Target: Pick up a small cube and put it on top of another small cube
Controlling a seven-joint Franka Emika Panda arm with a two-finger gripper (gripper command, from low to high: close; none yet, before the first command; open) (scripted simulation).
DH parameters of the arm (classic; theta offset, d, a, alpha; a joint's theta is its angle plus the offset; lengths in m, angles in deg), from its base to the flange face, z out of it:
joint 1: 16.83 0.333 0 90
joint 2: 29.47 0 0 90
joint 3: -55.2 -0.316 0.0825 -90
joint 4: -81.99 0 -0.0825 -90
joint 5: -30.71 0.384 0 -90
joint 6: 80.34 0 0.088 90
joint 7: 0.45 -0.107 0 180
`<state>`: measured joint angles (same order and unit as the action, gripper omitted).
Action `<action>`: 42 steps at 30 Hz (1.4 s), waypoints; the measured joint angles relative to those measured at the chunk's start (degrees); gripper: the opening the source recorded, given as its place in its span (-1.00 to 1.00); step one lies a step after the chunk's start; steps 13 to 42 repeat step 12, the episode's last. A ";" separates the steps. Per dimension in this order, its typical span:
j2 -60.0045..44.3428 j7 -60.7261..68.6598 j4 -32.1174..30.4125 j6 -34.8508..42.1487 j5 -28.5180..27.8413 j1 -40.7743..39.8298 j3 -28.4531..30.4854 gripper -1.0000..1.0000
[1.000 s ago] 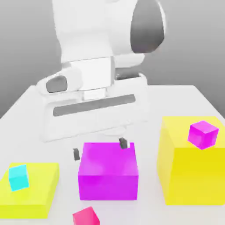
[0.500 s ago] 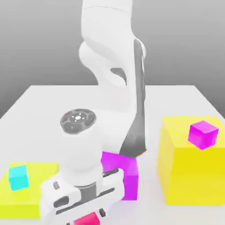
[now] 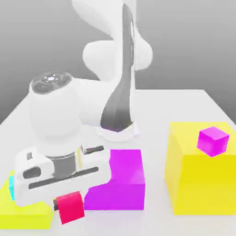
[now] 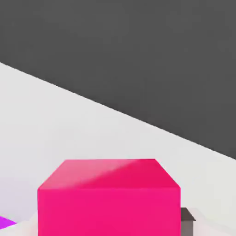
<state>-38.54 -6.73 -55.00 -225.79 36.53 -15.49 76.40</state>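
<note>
The small cube is plain crimson and hangs clear of the table, tilted, in front of the low yellow block on the exterior view's left. My gripper is shut on it, one dark finger on each side. In the hand view the crimson cube sits close up, with a dark fingertip at its side. A small magenta cube rests on the tall yellow block at the exterior view's right. A sliver of a small cyan cube peeks out behind my hand.
A big magenta block stands in the middle, just beside my hand on the exterior view's right. The white table stretches back behind the blocks. My arm's white links rise over the table's middle and left.
The jaws have closed on the crimson cube. My hand has come forward over the magenta block, gripped the cube, then lifted it up and toward the exterior view's left, now covering most of the cyan cube.
</note>
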 joint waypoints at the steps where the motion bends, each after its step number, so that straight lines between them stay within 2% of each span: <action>1: 1.88 -0.94 -0.53 1.27 -1.01 -1.19 1.55 -1.00; 4: 7.22 -3.93 -2.15 4.64 -4.32 -7.65 5.12 -1.00; 8: 2.78 -1.41 -3.42 -0.51 -0.55 -8.63 3.98 -1.00; 9: 0.93 -0.36 -3.69 -2.41 0.93 -9.01 3.47 1.00; 42: 0.93 -0.36 -3.69 -2.41 0.93 -9.01 3.47 1.00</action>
